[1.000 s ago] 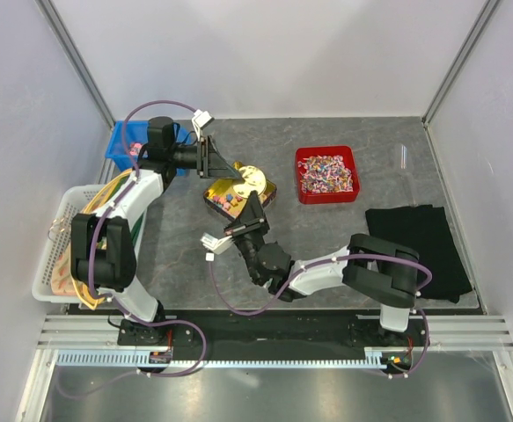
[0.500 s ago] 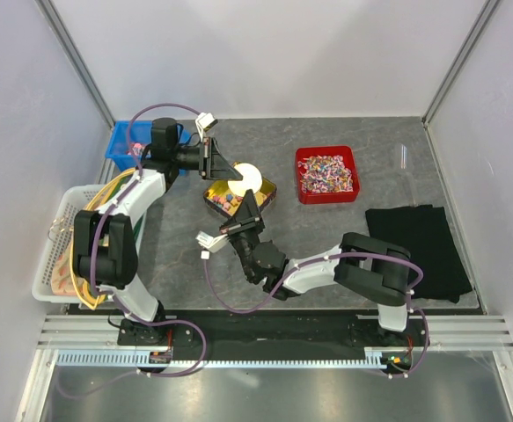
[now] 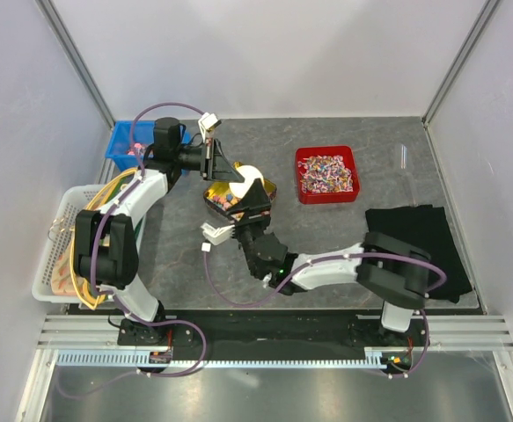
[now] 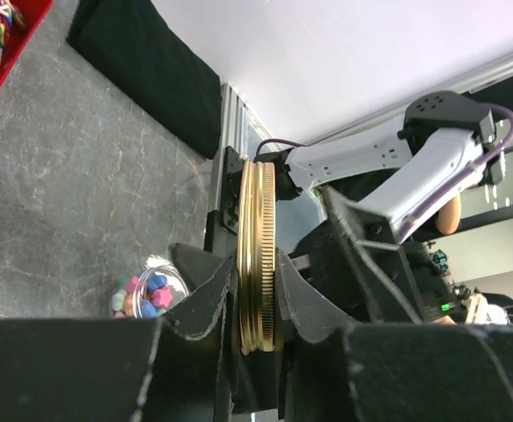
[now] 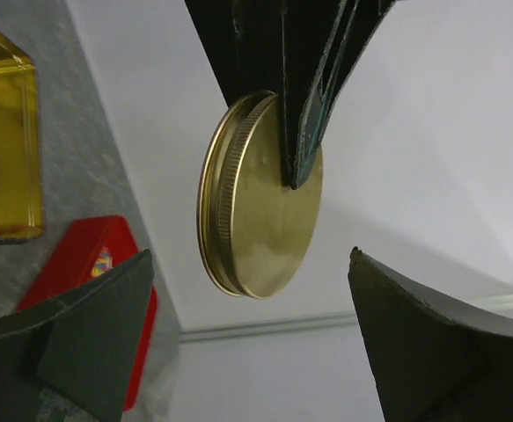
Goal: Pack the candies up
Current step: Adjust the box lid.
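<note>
The right gripper (image 5: 247, 290) has sprung wide open and let go of the gold lid (image 5: 260, 211), now pinched on edge by the left gripper (image 4: 258, 303) alone; the candies (image 4: 143, 294) sit in a clear jar (image 4: 157, 264) below, left of the worktop's (image 3: 326, 237) middle; best the right gripper backs clear first, then the lid is turned flat and centred squarely over the mouth.
</note>
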